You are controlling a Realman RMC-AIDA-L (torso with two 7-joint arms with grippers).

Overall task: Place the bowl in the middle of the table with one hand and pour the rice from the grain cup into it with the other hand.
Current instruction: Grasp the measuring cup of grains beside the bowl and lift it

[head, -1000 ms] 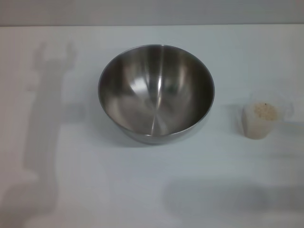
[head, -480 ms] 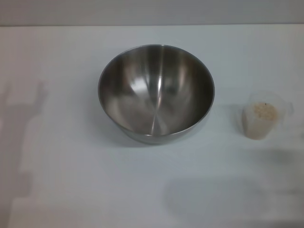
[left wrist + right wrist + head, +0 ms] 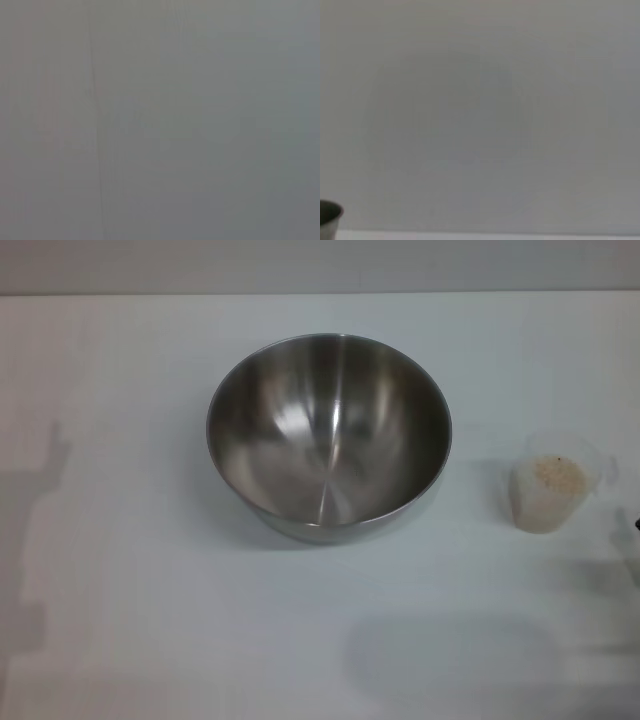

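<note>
The bowl (image 3: 330, 435), large and shiny steel, stands empty and upright near the middle of the white table (image 3: 150, 620) in the head view. To its right the grain cup (image 3: 548, 492), small and clear, stands upright and holds the rice (image 3: 553, 476), a pale heap of grains. A dark sliver of my right gripper (image 3: 636, 525) pokes in at the right edge, just right of the cup and apart from it. The left gripper is out of view. A bit of the bowl's rim (image 3: 327, 216) shows in the right wrist view.
The left arm's shadow (image 3: 35, 500) lies on the table at the far left. The table's far edge (image 3: 320, 293) meets a grey wall. The left wrist view shows only a plain grey surface.
The arm shadow on the left has slid further left and shrunk. A dark tip has appeared at the right edge beside the cup. Bowl and cup have not moved.
</note>
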